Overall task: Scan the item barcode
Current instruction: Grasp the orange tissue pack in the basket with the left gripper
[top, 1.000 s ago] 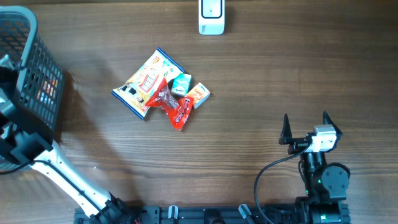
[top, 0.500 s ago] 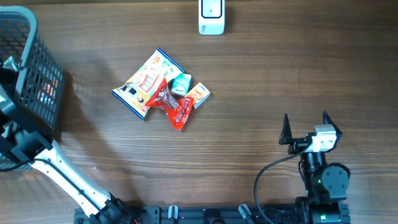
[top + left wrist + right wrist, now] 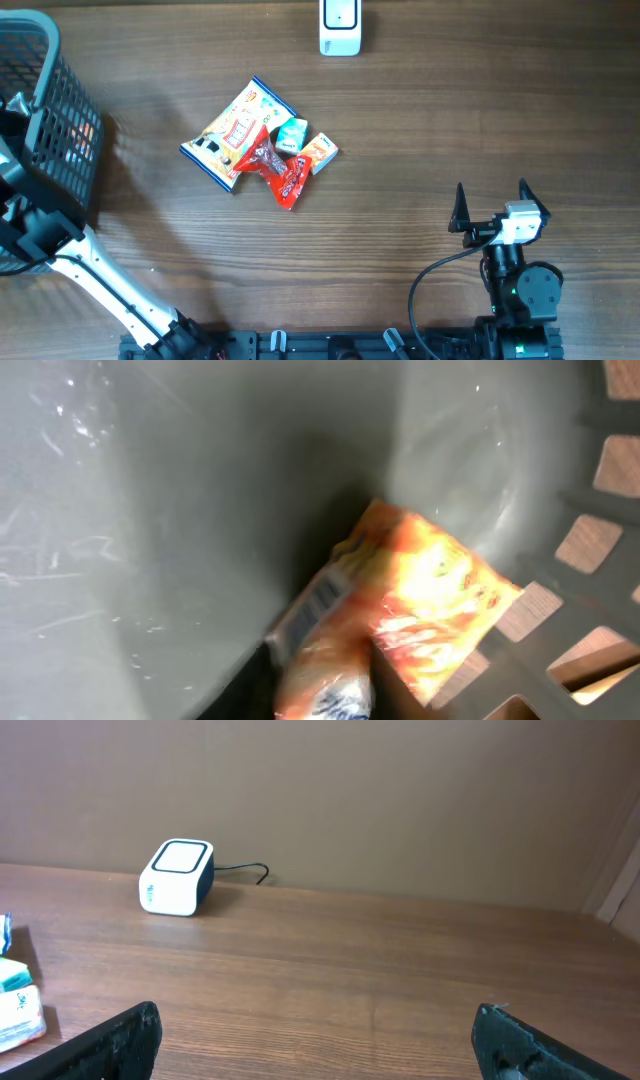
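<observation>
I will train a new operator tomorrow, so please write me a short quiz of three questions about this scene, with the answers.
1. Short answer: in the left wrist view, what lies inside the basket?
2. True or false: the right gripper is shut.
3. Where does the white scanner stand? A) inside the basket B) at the far edge of the table C) among the snacks

Key:
1. An orange packet.
2. False, it is open.
3. B

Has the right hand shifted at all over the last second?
No. In the overhead view the right hand sits at the same spot below and right of the white scanner as before, its fingers spread open.
</observation>
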You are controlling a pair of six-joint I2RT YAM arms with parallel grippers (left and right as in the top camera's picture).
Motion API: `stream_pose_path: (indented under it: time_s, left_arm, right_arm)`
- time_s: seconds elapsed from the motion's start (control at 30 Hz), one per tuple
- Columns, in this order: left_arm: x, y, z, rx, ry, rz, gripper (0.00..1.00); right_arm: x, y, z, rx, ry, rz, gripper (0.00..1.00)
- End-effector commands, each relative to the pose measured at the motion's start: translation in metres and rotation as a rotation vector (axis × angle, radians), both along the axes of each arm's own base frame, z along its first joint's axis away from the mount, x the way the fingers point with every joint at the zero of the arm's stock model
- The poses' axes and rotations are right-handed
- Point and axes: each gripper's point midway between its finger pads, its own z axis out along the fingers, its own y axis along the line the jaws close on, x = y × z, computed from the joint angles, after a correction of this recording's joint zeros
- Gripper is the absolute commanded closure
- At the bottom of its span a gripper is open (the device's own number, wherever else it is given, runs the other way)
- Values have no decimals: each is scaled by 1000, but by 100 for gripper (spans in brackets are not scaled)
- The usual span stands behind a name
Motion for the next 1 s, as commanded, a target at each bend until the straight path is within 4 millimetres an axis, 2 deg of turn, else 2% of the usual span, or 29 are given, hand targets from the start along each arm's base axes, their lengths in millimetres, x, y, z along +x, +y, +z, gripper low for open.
stream_pose_path:
  time_s: [0.0,0.03,0.33,0.47,0.5,0.53,0.63,0.67,0.7,0.73,0.77,0.8,0.97]
  left_arm:
    - [-4,-2,-11,-36,17,11,94]
    - [-6,-1,-10,-37,19,15,96]
    - [-18,18,8,-32,7,145,96]
    - [-24,20,14,-36,12,154,96]
    - [-25,19,14,-39,15,154,93]
    - [-26,18,14,-44,21,154,87]
    - [-25,17,14,-44,20,151,83]
    - [-25,17,14,-44,20,151,75]
    - [-25,16,14,-44,21,149,53]
    - [-25,16,14,-44,20,149,23]
    - [-24,16,14,-44,19,148,3]
    - [-23,15,14,-50,10,140,0]
    - [-10,3,20,-105,-84,48,0]
  right_arm:
    - [0,-1,2,-10,-9,-3,0]
    - [0,-1,2,-10,-9,-3,0]
    - [0,-1,2,-10,-9,-3,0]
    - [0,-1,2,-10,-9,-3,0]
    - [0,-1,2,-10,-9,-3,0]
    - [0,-1,2,-10,-9,-3,0]
    - [0,-1,2,-10,-9,-3,0]
    - [0,-1,2,-10,-9,-3,0]
    - [0,-1,2,-10,-9,-3,0]
    - [0,-1,2,-10,-9,-3,0]
    - [0,-1,2,-10,-9,-3,0]
    - [0,-1,2,-10,-9,-3,0]
    - [0,-1,2,-10,-9,-3,0]
